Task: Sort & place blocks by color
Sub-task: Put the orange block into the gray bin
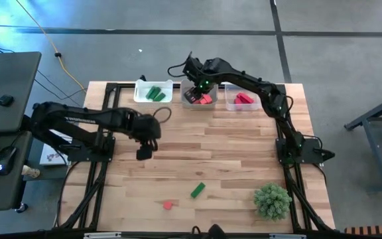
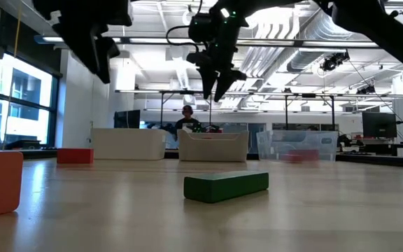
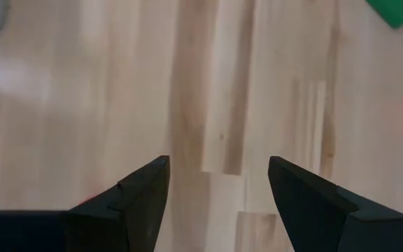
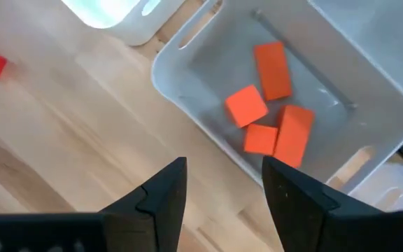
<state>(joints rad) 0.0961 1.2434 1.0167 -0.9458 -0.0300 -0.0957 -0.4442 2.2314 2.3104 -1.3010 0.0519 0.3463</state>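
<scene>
Here, right pincer [image 4: 222,185] open and empty above middle tray [image 4: 187,105] holding four salmon blocks [image 4: 271,105], left pincer [image 3: 219,189] open, empty.

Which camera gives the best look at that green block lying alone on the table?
The low view: the green block lies close and fills the foreground. The high view shows it small, near the table's front edge. The left wrist view catches only a corner. The right wrist view misses it.

The tabletop [image 1: 231,153] is pale butcher-block wood with a smooth satin sheen. The trays [image 4: 187,91] at the far edge look like matt plastic. The blocks [image 4: 271,70] are matt and smooth. The fingers [image 3: 135,203] are matt black.
</scene>
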